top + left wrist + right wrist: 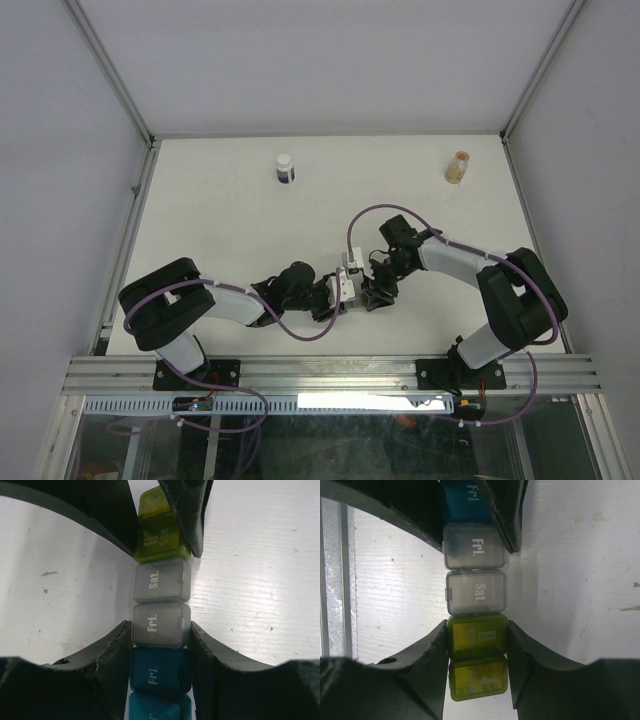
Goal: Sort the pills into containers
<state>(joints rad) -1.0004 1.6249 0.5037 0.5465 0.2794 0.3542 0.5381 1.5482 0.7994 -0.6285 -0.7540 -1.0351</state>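
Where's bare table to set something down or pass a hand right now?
Free: far band between bottle and vial; left area between bottle and left arm. Crowded: near centre, where left gripper and right gripper both clamp the container strip.

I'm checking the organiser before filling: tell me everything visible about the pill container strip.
The containers are a straight strip of joined translucent plastic cubes: teal, blue "Fri.", grey "Fri.", grey "Sat.", yellow-green. The left gripper clamps the grey-blue part, the right gripper the yellow-green end, near the front edge of the table. No pills show inside.
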